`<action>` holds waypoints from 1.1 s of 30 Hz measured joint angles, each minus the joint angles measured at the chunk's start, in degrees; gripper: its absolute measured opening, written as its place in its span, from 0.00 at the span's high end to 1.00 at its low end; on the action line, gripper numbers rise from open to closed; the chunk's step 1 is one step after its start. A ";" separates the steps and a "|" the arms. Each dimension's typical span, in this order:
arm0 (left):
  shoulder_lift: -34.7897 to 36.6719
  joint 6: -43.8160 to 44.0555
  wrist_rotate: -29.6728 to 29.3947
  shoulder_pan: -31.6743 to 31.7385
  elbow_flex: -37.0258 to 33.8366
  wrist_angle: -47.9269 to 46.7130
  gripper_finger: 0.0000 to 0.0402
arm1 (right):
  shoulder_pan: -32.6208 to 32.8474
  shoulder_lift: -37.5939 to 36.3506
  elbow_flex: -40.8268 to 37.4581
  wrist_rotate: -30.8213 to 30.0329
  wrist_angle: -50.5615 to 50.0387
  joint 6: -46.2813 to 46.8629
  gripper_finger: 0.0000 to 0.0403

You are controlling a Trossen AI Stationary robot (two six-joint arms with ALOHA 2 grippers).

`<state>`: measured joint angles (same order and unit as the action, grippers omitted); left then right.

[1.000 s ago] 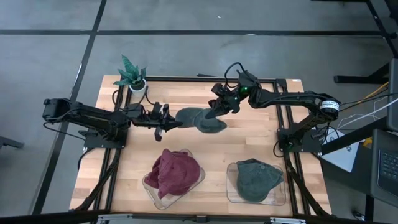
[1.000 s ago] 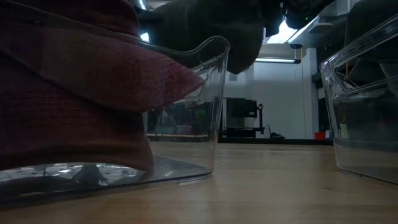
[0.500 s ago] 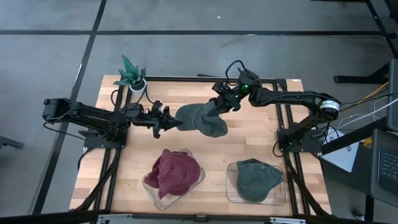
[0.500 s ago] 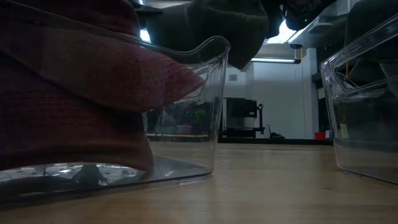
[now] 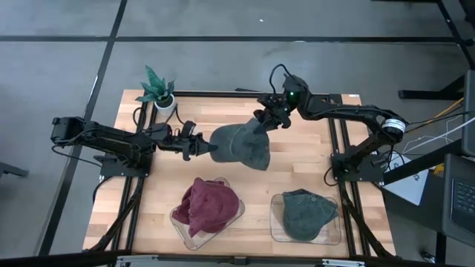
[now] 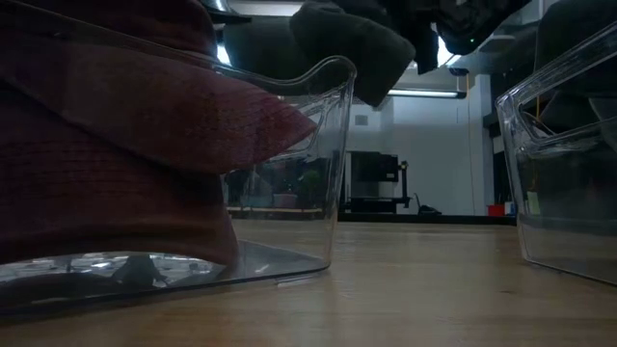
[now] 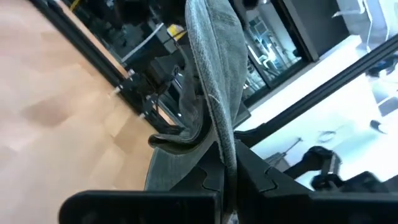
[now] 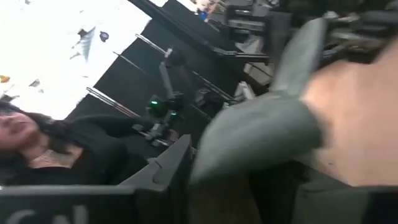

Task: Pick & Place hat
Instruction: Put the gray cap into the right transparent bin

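holding one grey hat (image 5: 239, 145), two grippers, left gripper (image 5: 208, 147), right gripper (image 5: 265, 122)

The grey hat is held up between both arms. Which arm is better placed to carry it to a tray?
Probably the left. The right gripper is opening and letting go of the grey hat. The left gripper still pinches its edge. Both trays already hold hats.

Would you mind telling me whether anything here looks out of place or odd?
One thing: the grey hat hangs above the table, between the left gripper and right gripper, not lying in a tray.
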<state>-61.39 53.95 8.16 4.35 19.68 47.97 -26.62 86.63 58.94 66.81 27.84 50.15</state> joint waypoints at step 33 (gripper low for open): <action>0.00 23.34 -11.69 -0.82 0.00 2.73 0.98 | -12.09 -2.74 0.00 3.89 -40.25 -33.43 0.66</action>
<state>-61.39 77.29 -3.53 3.53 19.68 50.70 -38.71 83.89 58.94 70.70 -12.41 16.72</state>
